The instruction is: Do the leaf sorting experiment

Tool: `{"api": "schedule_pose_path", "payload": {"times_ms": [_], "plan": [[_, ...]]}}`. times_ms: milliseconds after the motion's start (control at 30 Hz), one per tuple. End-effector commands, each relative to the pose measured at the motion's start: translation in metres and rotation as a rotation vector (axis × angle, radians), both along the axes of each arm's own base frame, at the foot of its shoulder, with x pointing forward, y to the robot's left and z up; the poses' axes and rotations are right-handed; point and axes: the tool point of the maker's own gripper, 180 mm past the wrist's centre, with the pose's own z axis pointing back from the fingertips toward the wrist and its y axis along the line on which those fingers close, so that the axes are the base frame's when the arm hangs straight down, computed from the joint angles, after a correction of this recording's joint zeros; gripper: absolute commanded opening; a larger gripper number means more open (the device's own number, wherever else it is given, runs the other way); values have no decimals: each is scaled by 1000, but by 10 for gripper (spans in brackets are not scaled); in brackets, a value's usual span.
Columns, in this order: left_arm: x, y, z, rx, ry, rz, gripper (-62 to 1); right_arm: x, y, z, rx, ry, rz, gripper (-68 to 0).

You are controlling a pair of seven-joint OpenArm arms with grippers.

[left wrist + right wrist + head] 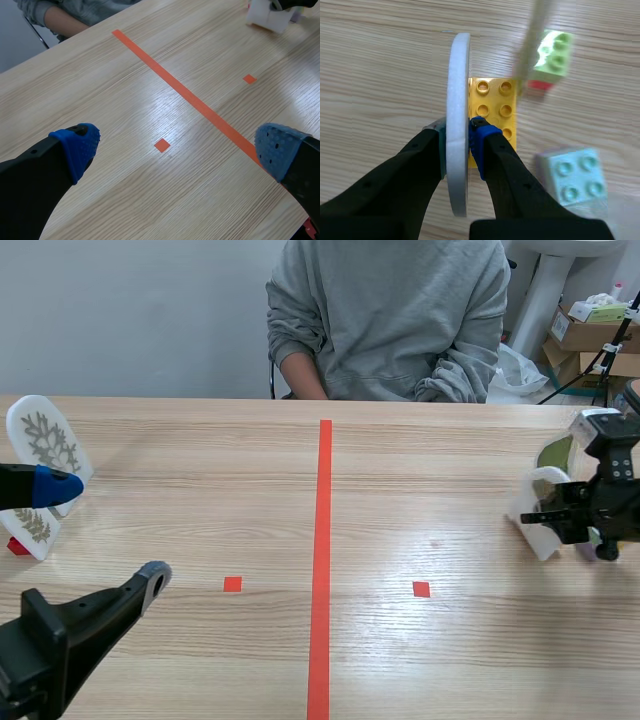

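leaf-sorting set on wooden tabletop (200, 470)
right claw (457, 137) clamped on white oval plaque (459, 75), on the move beside yellow brick (495, 107) at tabletop's right side; green brick (552, 55) and pale blue brick (575, 175) near. left claw (175, 147) spread wide, holding nothing, over bare wood by orange tape. two leaf-print plaques (45, 440) standing at left edge.

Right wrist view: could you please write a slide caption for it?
Right hand shut on an upright white disc beside a yellow brick.
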Motion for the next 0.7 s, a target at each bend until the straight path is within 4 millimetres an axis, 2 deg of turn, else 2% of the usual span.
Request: {"api": "schedule_pose_path", "payload": {"times_ms": [0, 267, 533, 667], "plan": [[2, -2, 9, -22, -28, -3, 14, 12, -16, 21, -38, -60, -7, -658], [2, -2, 9, -21, -27, -3, 14, 9, -42, 17, -103, -71, -40, -658], [2, -2, 9, -21, -27, -3, 14, 5, -46, 11, -98, -61, -50, -656], [2, -2, 9, -21, -27, -3, 14, 5, -46, 11, -98, -63, -50, -570]]}}
